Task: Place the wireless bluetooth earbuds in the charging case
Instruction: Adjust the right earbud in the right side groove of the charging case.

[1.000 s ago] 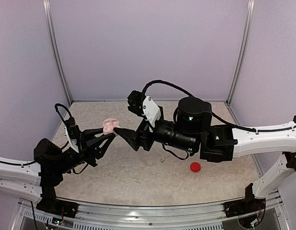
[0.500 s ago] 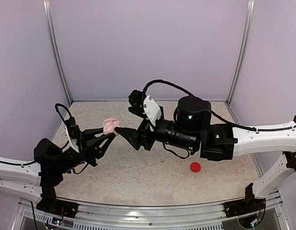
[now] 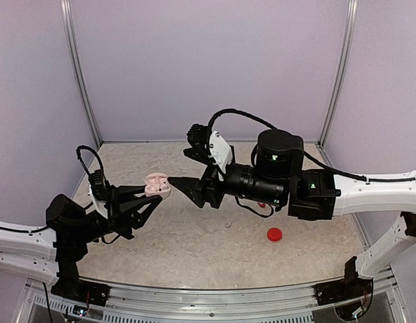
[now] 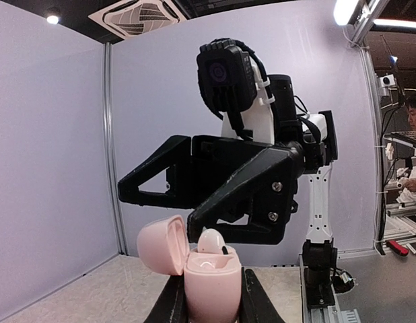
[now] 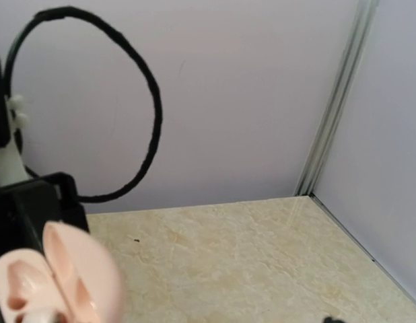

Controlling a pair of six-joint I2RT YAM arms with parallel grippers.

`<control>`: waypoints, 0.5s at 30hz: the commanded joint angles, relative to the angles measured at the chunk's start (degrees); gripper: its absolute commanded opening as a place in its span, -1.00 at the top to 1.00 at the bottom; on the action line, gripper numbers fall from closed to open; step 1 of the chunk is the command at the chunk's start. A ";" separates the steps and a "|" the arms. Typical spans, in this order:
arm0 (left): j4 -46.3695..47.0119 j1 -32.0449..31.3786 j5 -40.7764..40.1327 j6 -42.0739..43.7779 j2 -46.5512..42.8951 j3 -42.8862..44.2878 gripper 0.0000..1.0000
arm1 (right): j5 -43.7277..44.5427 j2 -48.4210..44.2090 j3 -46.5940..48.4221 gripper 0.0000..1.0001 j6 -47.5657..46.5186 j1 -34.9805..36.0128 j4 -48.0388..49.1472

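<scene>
Above the beige speckled table's left side, left gripper pinches small rounded pink plastic charging case upright, lid open, so right gripper, fingers spread just beside it, can seat pale stemmed earbud resting in its well.
</scene>
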 commanded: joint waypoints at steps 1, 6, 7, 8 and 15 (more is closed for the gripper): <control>1.21 0.23 3.53 -0.03 -0.62 0.42 0.93 | -1.93 -1.68 -0.72 -0.45 -0.93 -0.46 -1.93; 0.35 0.31 2.51 -0.09 -0.70 0.72 0.93 | -3.26 -2.80 -1.57 -0.44 -1.24 -0.45 -2.70; 0.11 0.30 2.12 -0.08 -0.82 0.72 0.93 | -3.43 -3.39 -1.98 -0.44 -1.30 -0.40 -2.83; -0.01 0.40 1.59 -0.07 -0.94 0.65 0.93 | -3.68 -3.96 -2.31 -0.44 -1.47 -0.50 -3.06; -2.94 0.87 -1.28 -0.89 -1.14 0.50 0.93 | -6.01 -8.05 -4.18 -0.44 2.37 -4.60 -7.98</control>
